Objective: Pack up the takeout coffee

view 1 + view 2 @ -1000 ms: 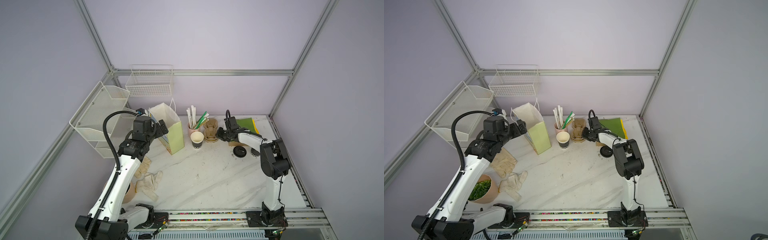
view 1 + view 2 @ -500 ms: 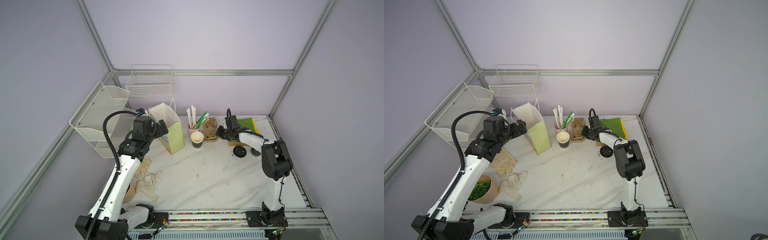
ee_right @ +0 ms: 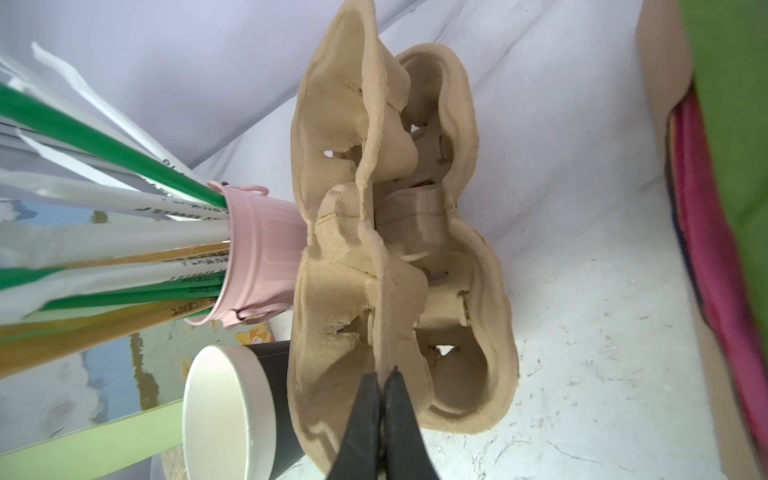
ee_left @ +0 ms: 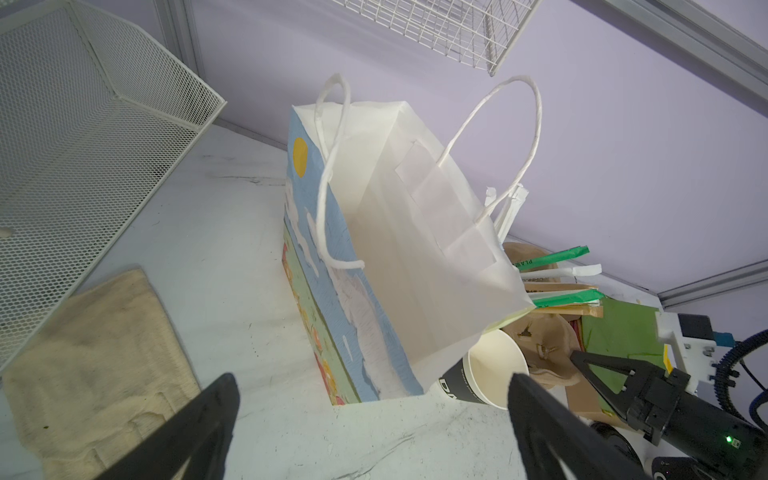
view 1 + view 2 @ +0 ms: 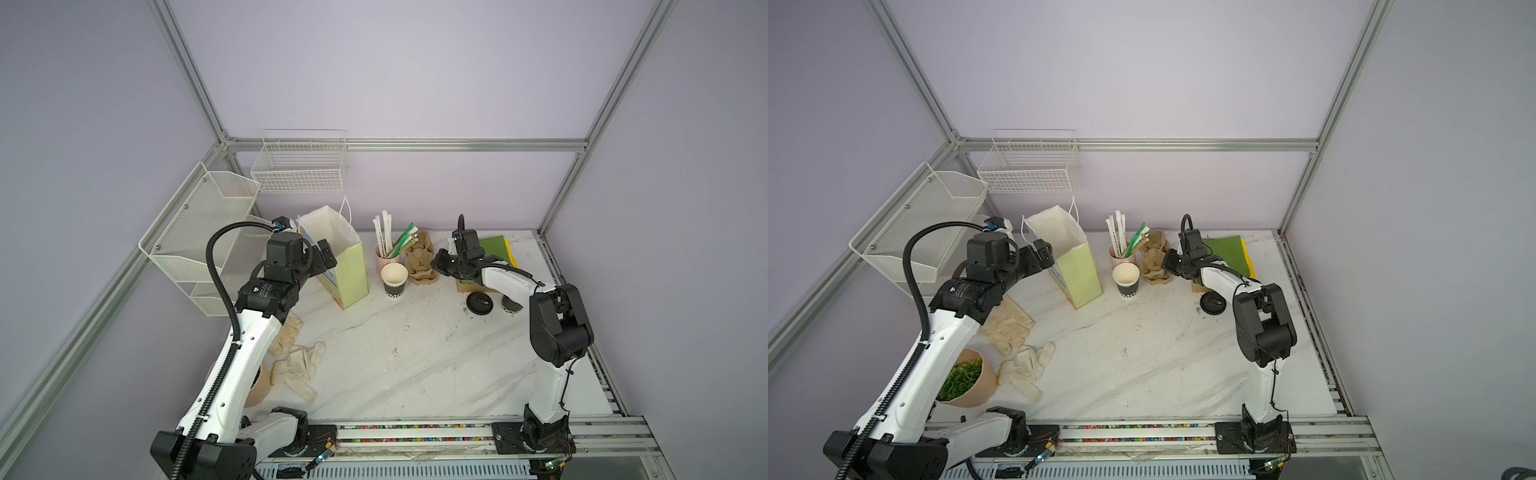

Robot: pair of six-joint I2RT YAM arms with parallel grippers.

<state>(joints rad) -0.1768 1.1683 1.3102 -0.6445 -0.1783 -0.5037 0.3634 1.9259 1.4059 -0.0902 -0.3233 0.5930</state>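
We judge the packing barely begun. The white paper carrier bag with green and blue printed sides (image 5: 347,270) stands upright and open on the white marbled counter (image 5: 415,353), and what the left wrist view shows of its inside is bare. The left fingers (image 4: 216,403) are spread wide and hold nothing, poised close to the bag on the side away from the cups. Just beside the bag on its other side stands a lidless black paper cup with a cream inside (image 5: 394,279). Just beyond that cup is the tan moulded-pulp cup carrier (image 3: 457,270). The right fingers (image 3: 365,407) are pinched narrow on one of its thin ridges. We take the takeout coffee to be the small black paper cup with white lettering (image 5: 511,308). It sits on the counter well apart from the bag, past the carrier, under the right forearm. The forearm hides its top, so we cannot tell whether it is lidded. A round black plastic lid (image 5: 480,302) shows just beside it, on the bag's side. By our reckoning, pulling the carrier free, seating the coffee and lowering it into the bag all remain.
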